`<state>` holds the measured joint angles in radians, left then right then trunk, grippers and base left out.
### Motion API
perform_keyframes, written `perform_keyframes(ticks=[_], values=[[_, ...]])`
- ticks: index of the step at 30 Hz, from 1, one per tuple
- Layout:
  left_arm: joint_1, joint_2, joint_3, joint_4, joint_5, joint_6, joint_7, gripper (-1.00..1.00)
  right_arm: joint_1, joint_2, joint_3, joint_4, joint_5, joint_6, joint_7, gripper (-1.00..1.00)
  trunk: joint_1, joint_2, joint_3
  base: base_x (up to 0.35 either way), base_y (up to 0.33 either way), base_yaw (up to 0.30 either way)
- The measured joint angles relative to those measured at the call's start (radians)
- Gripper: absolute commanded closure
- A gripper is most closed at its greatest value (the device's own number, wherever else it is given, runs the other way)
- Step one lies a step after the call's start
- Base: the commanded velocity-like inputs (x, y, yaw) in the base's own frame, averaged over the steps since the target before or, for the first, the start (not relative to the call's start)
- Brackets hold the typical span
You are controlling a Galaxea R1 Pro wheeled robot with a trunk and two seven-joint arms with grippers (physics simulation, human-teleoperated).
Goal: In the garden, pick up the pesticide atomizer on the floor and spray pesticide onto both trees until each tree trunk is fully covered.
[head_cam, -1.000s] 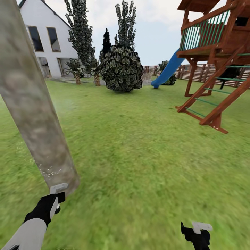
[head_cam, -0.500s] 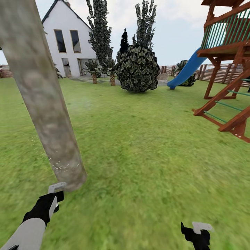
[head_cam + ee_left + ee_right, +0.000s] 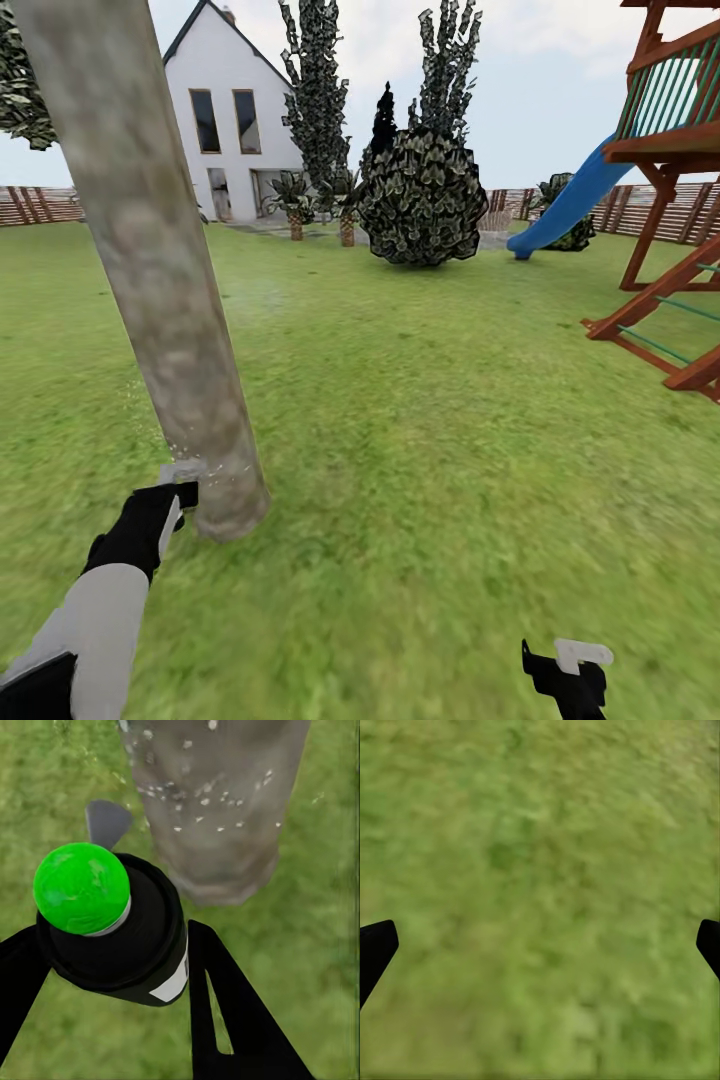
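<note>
A thick, mottled grey-tan tree trunk [image 3: 170, 300] rises from the lawn at the left and leans slightly. White specks dot its lower part [image 3: 217, 802]. My left gripper [image 3: 176, 492] sits right at the trunk's base, shut on the pesticide atomizer [image 3: 112, 922], a dark bottle with a white band and a round green tip that points toward the trunk. My right gripper [image 3: 572, 668] hangs low at the right over bare grass, open, with its fingertips [image 3: 375, 945] far apart.
A round dark bush [image 3: 422, 200] and tall dark trees stand ahead by the white house [image 3: 235, 130]. A wooden play tower [image 3: 670, 200] with a blue slide [image 3: 565, 210] is at the right. A slatted fence [image 3: 40, 205] rings the lawn.
The camera has turned left, so the whole scene sits further right. My left gripper has risen and now sits closer to the trunk's base. The right gripper holds its place.
</note>
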<state>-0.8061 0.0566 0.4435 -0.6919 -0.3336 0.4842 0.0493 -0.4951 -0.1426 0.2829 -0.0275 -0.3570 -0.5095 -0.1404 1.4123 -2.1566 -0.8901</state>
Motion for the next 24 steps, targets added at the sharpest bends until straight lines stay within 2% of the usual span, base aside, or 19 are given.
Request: perform_keyframes(ticks=[2, 6, 7, 13, 17, 24], values=[[-0.038, 0.002, 0.000, -0.001, -0.003, 0.058, -0.002, 1.00, 0.000, 0.000, 0.000, 0.000, 0.000, 0.000, -0.001, -1.00, 0.000, 0.000, 0.000, 0.000, 0.000, 0.000], [-0.068, 0.044, 0.000, -0.001, -0.007, 0.083, -0.003, 1.00, 0.000, 0.000, 0.000, -0.001, 0.001, 0.000, 0.001, -1.00, 0.000, 0.000, 0.000, 0.000, 0.000, 0.001], [-0.065, 0.045, -0.001, 0.000, -0.004, 0.083, -0.003, 1.00, 0.000, 0.000, 0.000, -0.001, 0.000, 0.000, 0.001, -1.00, 0.000, 0.000, 0.000, 0.000, 0.000, 0.123], [-0.058, 0.044, -0.001, -0.001, -0.006, 0.084, -0.002, 1.00, 0.000, 0.000, 0.000, -0.001, 0.000, 0.000, 0.000, -1.00, 0.000, 0.000, 0.000, 0.083, -0.027, 0.218], [-0.056, 0.041, -0.003, 0.000, -0.004, 0.082, -0.001, 1.00, 0.000, -0.001, 0.000, 0.000, 0.000, 0.000, -0.001, -1.00, 0.000, 0.000, 0.000, 0.220, -0.183, 0.018], [-0.055, 0.040, -0.003, 0.001, -0.004, 0.082, -0.001, 1.00, 0.000, 0.000, 0.000, -0.001, 0.000, -0.001, -0.001, -1.00, 0.000, 0.000, 0.000, 0.024, -0.268, 0.000]])
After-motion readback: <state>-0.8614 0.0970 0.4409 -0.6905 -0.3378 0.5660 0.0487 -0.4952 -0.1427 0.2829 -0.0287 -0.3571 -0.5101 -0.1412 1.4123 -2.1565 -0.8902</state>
